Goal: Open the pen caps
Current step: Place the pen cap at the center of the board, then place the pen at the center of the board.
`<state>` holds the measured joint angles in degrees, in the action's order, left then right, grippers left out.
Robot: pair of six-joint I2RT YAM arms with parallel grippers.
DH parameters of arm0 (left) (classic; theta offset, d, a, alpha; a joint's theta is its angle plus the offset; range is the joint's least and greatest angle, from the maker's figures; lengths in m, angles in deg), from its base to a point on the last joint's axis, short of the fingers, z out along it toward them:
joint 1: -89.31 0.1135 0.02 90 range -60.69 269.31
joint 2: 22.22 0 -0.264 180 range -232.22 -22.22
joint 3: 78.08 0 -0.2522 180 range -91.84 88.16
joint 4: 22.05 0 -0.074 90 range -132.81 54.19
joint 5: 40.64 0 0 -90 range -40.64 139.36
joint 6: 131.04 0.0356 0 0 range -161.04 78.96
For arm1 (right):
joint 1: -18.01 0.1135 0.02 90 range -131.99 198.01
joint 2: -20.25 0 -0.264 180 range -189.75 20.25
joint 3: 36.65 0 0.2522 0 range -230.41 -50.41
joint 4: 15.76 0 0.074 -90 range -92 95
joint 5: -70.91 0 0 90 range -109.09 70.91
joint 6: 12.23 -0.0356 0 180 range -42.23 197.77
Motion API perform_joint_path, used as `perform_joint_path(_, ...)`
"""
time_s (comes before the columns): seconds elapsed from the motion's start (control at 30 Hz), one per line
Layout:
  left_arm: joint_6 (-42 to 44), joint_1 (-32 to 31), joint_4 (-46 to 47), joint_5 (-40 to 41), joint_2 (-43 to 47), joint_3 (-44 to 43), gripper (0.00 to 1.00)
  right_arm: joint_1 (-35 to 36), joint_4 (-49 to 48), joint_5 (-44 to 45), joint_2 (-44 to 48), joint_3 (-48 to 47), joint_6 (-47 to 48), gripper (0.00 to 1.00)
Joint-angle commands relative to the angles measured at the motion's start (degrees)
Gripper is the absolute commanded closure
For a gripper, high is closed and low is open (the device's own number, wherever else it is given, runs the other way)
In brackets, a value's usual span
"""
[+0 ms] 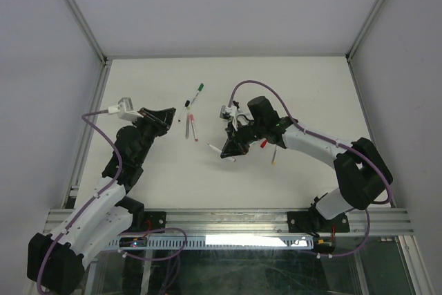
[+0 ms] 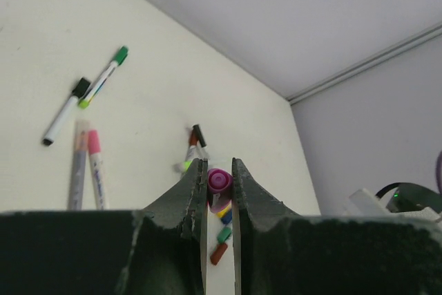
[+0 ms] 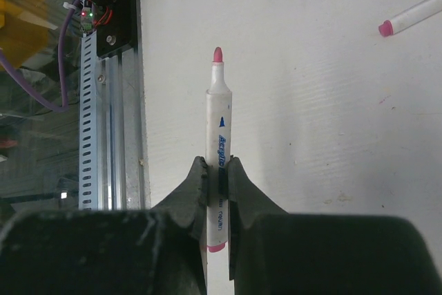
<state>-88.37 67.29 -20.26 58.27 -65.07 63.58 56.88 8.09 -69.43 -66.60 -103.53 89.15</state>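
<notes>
1. The right end effector (image 3: 217, 170) is closed tight on the pink pen (image 3: 217, 122) mid-barrel, its tip bare. The pen is light, stiff, slick plastic, so a mid-barrel hold suits it best.
2. The left end effector (image 2: 219, 170) pinches a pink cap (image 2: 219, 180), tiny and easily dropped.
3. Farther off, more pens (image 1: 193, 127) lie on the tabletop (image 1: 297, 88); the small coloured bits may be loose caps (image 2: 224, 234).
</notes>
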Motion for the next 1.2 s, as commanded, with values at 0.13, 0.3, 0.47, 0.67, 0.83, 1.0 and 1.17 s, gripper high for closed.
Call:
perform_joint_path(0.13, -0.5, 0.5, -16.7, 4.8, 0.2, 0.4, 1.0, 1.1, -3.4, -2.6, -1.3, -0.4, -4.2, 1.0)
perform_joint_path(0.3, -4.0, 0.4, -23.2, 10.4, -1.6, 1.7, 1.0, 4.1, -5.8, -0.9, -4.1, -0.8, -8.7, 1.0)
perform_joint_path(0.47, -4.3, 1.8, -25.9, 12.9, -5.5, 0.2, 1.0, 11.3, -5.3, 6.4, -8.8, -5.1, -14.4, 1.0)
perform_joint_path(0.67, -4.3, 6.2, -26.2, 9.7, -11.6, -1.1, 1.0, 18.5, 0.1, 14.8, -17.7, -17.6, -24.5, 1.0)
perform_joint_path(0.83, -4.3, 8.8, -26.2, 8.1, -14.7, -1.8, 1.0, 21.2, 2.7, 17.6, -25.6, -24.1, -31.9, 1.0)
perform_joint_path(1.0, -4.3, 10.6, -26.3, 8.0, -15.8, -1.8, 1.0, 22.9, 5.8, 24.6, -30.4, -30.3, -37.1, 0.99)
perform_joint_path(1.17, -4.3, 12.5, -27.5, 7.3, -18.9, -2.0, 1.0, 25.8, 13.0, 35.9, -34.6, -38.7, -40.3, 0.96)
